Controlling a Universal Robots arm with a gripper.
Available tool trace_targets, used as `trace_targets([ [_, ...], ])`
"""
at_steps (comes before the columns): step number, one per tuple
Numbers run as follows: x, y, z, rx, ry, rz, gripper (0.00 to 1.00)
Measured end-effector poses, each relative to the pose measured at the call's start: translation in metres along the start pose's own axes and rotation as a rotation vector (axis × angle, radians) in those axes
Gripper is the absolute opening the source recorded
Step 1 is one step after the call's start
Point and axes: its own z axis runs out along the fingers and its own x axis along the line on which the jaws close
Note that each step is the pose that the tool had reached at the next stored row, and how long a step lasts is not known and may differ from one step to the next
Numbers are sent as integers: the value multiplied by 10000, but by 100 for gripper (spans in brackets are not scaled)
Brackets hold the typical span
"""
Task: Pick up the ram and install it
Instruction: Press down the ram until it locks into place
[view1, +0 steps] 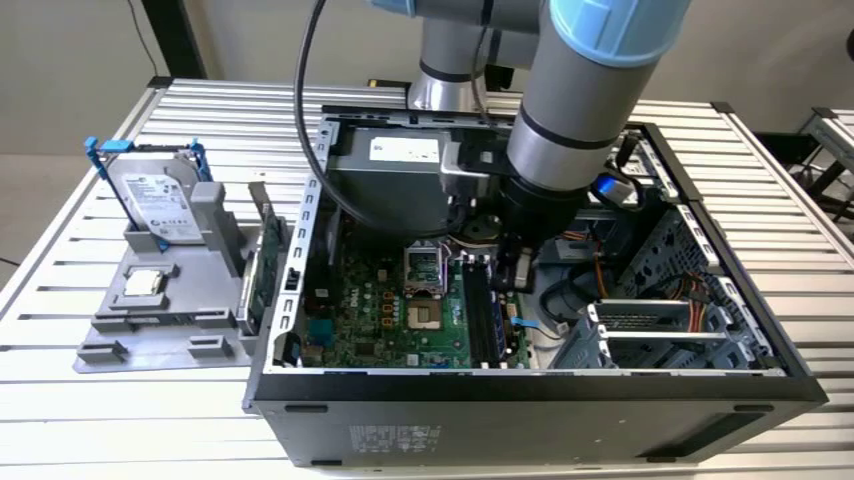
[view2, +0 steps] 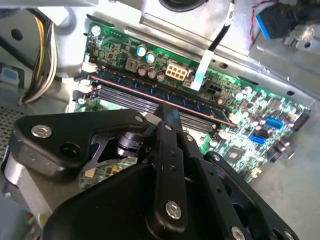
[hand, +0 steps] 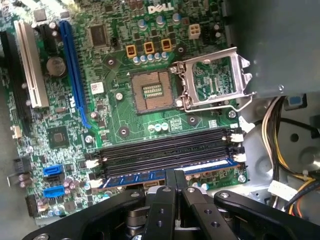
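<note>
The ram (hand: 150, 176) is a long, thin, dark blue stick with black chips along its face, as long as the black slots (hand: 165, 150) beside it. In both wrist views it stands on edge in the outermost slot of the bank, the one nearest the motherboard's (hand: 125, 120) edge, with the white end latches (hand: 239, 157) at either tip; in the second wrist view (view2: 160, 96) a reddish line runs along its upper edge. Whether it is fully seated cannot be told.

The gripper (hand: 175, 175) sits directly over the middle of the stick. Its two black fingers (hand: 167, 200) are drawn together to a narrow point at the stick's upper edge, closed against each other or nearly so; whether they pinch the board or merely press on it is not clear.

In the exterior view the arm (view1: 587, 110) reaches down into the open computer case (view1: 534, 395), its gripper (view1: 514, 275) low over the slots at the motherboard's edge toward the exterior view's right. The case lies on a slatted metal bench (view1: 107, 410). Near the bench's edge at the exterior view's left, a grey holder (view1: 160, 330) carries a hard drive (view1: 160, 200), a small silver chip (view1: 144, 283) and a green card (view1: 271, 240) standing upright.
</note>
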Motion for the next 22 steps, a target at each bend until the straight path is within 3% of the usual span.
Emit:
trace_targets([
  [8, 0, -3, 19, -5, 41, -1230, 0],
  [14, -1, -3, 29, -4, 34, -1301, 0],
  [22, 0, -7, 152, -5, 43, -1385, 0],
])
